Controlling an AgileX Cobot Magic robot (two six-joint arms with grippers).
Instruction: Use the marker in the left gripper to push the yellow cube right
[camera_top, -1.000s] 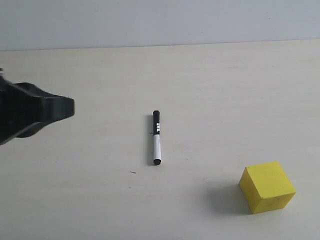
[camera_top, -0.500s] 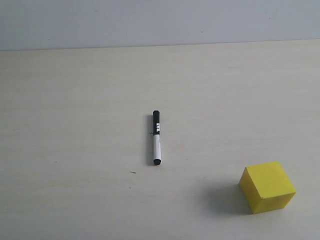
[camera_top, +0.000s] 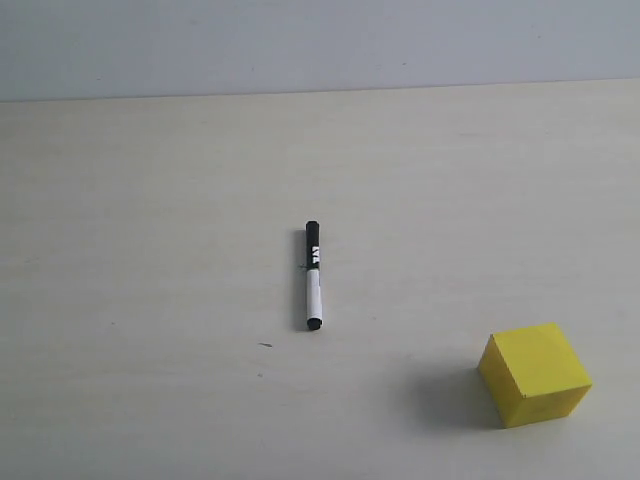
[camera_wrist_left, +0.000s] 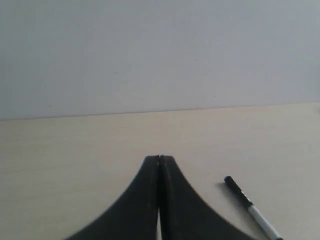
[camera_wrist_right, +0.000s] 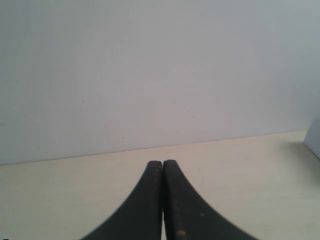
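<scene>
Only wrist views showed the left claw (camera_wrist_left: 159, 158) and right claw (camera_wrist_right: 162, 163) clenched empty; only the exterior showed the plain yellow cube (camera_top: 535, 375), the marker (camera_top: 313, 276), also in the left wrist view, lying apart.

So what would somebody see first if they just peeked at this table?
The bright yellow cube jumps out first, alone at the lower right of the pale table in the exterior view. Next is the black-and-white marker, lying flat in the middle, well apart from the cube. The left gripper is shut on nothing.
</scene>
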